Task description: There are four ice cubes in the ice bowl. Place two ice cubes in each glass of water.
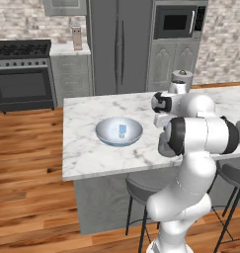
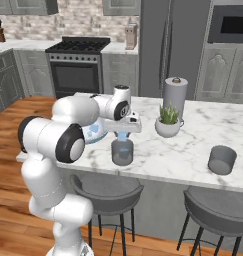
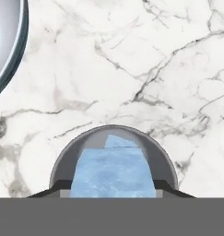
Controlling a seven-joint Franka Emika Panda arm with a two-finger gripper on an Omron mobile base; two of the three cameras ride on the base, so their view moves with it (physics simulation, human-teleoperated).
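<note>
My gripper (image 2: 122,136) hangs just above the near glass of water (image 2: 122,153) and is shut on a pale-blue ice cube (image 3: 112,171). In the hand view that cube sits between the fingertips, over the glass's round rim (image 3: 145,138). Part of another ice cube (image 3: 118,141) shows behind it, inside the glass. The ice bowl (image 1: 105,134) stands left of the gripper on the marble counter with two ice cubes (image 1: 122,130) showing in it. Its rim (image 3: 22,50) crosses the hand view's top left. The other glass of water (image 2: 222,160) stands far to the right.
A small white pot with a green plant (image 2: 168,124) and a tall paper-towel roll (image 2: 175,95) stand behind the near glass. Stools (image 2: 107,192) sit under the counter's front edge. Bare marble (image 2: 188,150) lies between the two glasses.
</note>
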